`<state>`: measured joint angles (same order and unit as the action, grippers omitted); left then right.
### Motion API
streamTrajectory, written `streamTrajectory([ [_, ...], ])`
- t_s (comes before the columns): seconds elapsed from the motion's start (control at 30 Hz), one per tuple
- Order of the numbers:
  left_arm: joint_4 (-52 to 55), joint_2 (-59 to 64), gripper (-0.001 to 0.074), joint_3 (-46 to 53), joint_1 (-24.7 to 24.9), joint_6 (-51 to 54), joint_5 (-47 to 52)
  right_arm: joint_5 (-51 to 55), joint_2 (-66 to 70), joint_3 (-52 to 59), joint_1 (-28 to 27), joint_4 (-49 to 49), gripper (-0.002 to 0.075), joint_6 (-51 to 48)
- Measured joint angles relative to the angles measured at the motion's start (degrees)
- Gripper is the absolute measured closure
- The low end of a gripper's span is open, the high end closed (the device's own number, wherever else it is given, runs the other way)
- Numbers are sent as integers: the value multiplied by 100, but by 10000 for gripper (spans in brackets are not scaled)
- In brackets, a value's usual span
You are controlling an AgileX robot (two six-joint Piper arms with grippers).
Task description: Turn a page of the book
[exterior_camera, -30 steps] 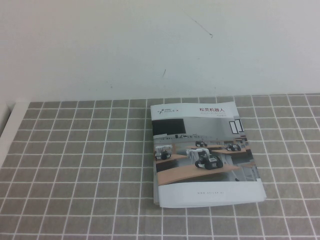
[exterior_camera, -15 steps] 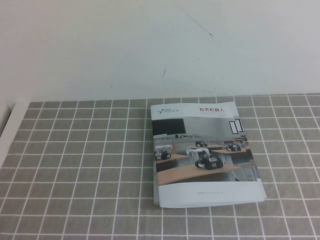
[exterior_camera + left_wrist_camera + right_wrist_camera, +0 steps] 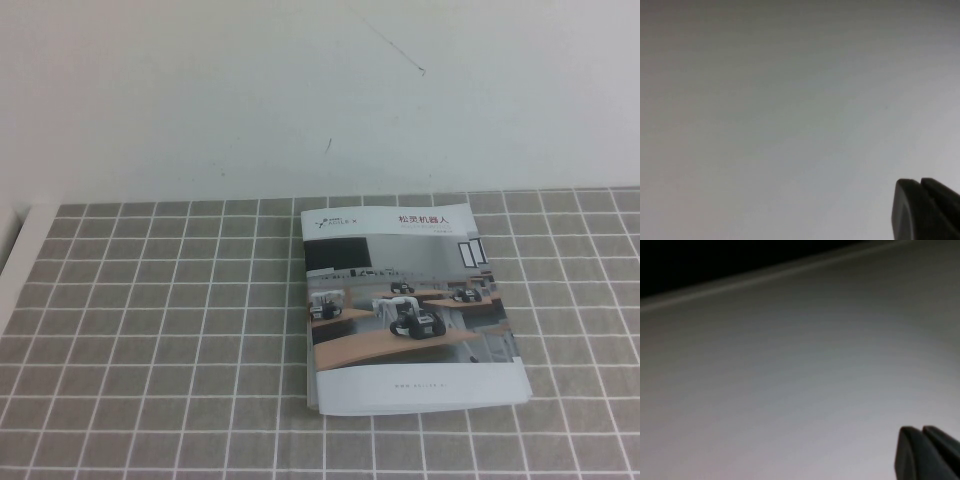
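The book lies closed, cover up, on the grey checked tablecloth, right of the middle in the high view. Its cover is white with a red title at the far edge and a photo of small robots on wooden desks. Neither arm shows in the high view. In the left wrist view my left gripper shows as two dark fingertips pressed together against a blank pale surface. In the right wrist view my right gripper looks the same, shut and empty. The book is in neither wrist view.
Edges of a second booklet peek out under the book along its left and near sides. A white wall rises behind the cloth. The cloth's left edge meets a white table strip.
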<state>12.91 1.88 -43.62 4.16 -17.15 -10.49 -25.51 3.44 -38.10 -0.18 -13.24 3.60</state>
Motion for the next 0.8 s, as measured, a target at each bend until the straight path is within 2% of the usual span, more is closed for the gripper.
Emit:
streamTrajectory([
  [0.17, 34, 829, 739, -1079, 0, -10, 2030, 2715, 1430, -1990, 0, 115, 729, -995],
  [0.27, -10, 1356, 739, -1413, 0, -10, 3067, 3881, 2291, -2628, 64, 127, 729, -1074],
  [0.33, -173, 1681, 739, -1463, 0, -10, 3656, 4288, 2748, -2785, 98, 127, 729, -1063],
  [0.6, -897, 2892, 739, -1468, 0, 3, 5724, 4647, 3822, -2825, 189, 127, 729, -1339],
  [0.7, -945, 3310, 739, -1468, 0, 33, 6321, 4630, 4004, -2825, 469, 127, 729, -1398],
  [0.8, -945, 3710, 739, -1468, 0, 55, 6505, 4538, 4171, -2825, 809, 127, 729, -1413],
])
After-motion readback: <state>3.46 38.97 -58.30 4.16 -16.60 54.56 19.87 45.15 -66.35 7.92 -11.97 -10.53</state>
